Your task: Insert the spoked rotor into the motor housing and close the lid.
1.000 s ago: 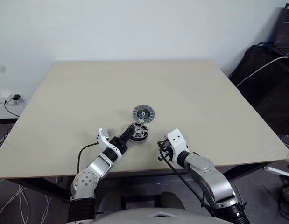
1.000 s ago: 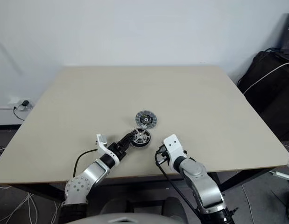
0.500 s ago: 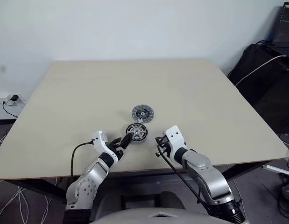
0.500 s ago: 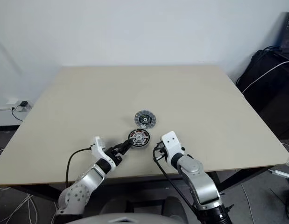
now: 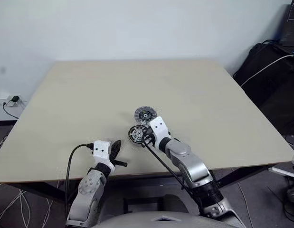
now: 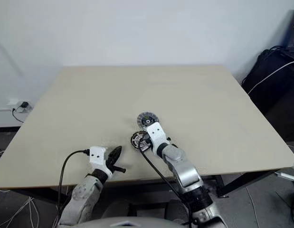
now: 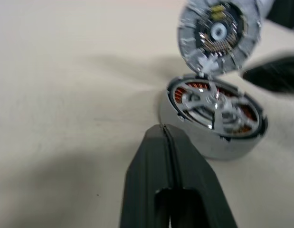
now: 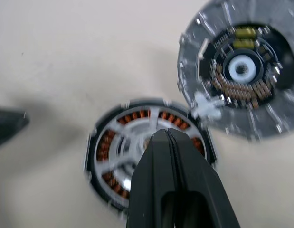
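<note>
Beige table [image 5: 80,95], R gripper [image 8: 169,135] closed, part-hiding spoked rotor [image 8: 132,142] in motor housing [image 7: 211,142], L gripper [image 7: 163,129] closed.

My head stereo pair looks forward and down over the whole table [image 5: 66,95], far out. Left wrist cam sits low, close, looking near-level at the motor housing [image 7: 218,118] and lid [image 7: 218,31]. Right wrist cam looks down on both, very close. All four views share them.
</note>
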